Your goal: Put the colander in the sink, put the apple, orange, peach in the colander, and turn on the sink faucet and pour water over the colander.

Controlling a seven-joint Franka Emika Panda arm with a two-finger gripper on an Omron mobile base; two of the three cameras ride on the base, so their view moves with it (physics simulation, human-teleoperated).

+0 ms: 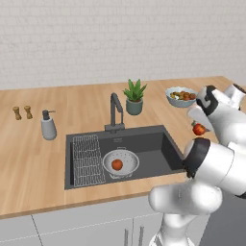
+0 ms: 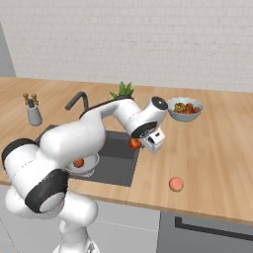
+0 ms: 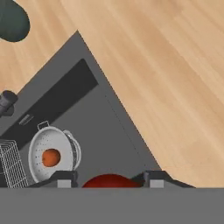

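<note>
- The gripper (image 3: 109,180) is clamped on the apple (image 3: 109,180), its red top bulging between the two fingertips (image 3: 63,178) in the hand view. It's carried in the air over the right end of the sink (image 1: 168,149).
- Just beneath the gripper lie the sink's right rim and the dark basin floor, so a drop here would roll the apple around the basin instead of landing it in the bowl.
- Off to one side and lower sits the colander (image 1: 121,163) on the basin floor, with the orange (image 1: 116,165) already resting inside it.
- The risk, as I judge it: the colander is small against the basin, so a release short of its rim misses. The apple could also knock the orange or tip the light bowl if let go too high.
- In front of the gripper and to its right on the counter, well apart from the sink, waits the peach (image 2: 176,184).
- Beyond the colander, the sink faucet (image 1: 115,114) stands at the basin's back edge. Its spout could snag the arm on a careless swing.
</note>
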